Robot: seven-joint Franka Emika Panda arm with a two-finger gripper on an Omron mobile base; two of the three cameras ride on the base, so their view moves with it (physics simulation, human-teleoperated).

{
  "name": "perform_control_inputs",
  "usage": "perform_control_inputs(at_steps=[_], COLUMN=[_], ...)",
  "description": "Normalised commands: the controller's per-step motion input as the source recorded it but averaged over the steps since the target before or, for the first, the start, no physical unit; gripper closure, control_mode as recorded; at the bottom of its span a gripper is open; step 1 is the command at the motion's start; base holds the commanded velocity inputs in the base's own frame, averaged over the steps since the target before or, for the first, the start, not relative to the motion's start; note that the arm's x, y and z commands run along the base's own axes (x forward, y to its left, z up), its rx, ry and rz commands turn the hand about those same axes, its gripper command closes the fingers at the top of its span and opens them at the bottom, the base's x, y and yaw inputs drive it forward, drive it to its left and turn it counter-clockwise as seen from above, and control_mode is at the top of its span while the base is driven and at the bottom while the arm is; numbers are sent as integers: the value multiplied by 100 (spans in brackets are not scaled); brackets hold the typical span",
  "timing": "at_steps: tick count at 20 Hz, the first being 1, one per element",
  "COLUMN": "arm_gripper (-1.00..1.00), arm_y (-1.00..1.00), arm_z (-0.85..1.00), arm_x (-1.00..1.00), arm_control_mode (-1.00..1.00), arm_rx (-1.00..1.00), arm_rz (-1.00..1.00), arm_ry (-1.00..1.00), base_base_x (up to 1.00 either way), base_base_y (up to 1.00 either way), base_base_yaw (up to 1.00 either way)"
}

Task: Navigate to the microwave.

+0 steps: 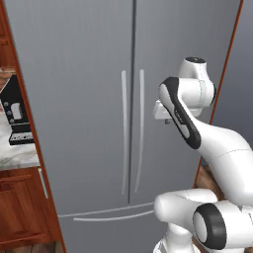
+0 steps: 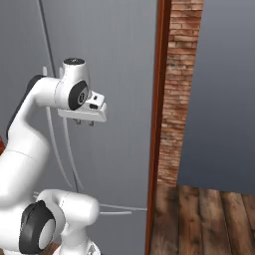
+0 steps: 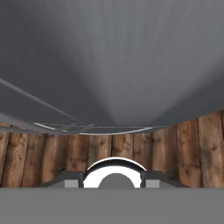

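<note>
A double-door fridge [image 1: 99, 99] stands straight before the arm, with a counter [image 1: 17, 158] carrying a coffee machine [image 1: 15, 116] to its left above a lower cabinet [image 1: 20, 207], a brick wall [image 2: 179, 89] to its right, and plank floor [image 2: 199, 219] below that wall.

A grey double-door refrigerator [image 1: 99, 99] stands close ahead of the pincer [image 2: 83, 121], blocking forward passage. Right of its wooden side panel [image 2: 158, 124], open wooden floor [image 2: 209, 219] runs to a plain grey wall [image 2: 177, 99].
</note>
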Motion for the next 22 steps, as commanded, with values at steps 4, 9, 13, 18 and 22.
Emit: perform_control_inputs(at_steps=[4,9,13,18,22], arm_gripper=[-100,-100,-100,-100,-100], arm_y=[0,0,0,0,0], arm_z=[0,0,0,0,0], arm_x=[0,0,0,0,0], arm_control_mode=[100,100,100,100,100], arm_rx=[0,0,0,0,0], arm_rz=[0,0,0,0,0], arm_ry=[0,0,0,0,0], base_base_x=[-6,-37,-52,-47,-20], base_base_y=[0,0,0,0,1], base_base_yaw=[0,0,21,59,71])
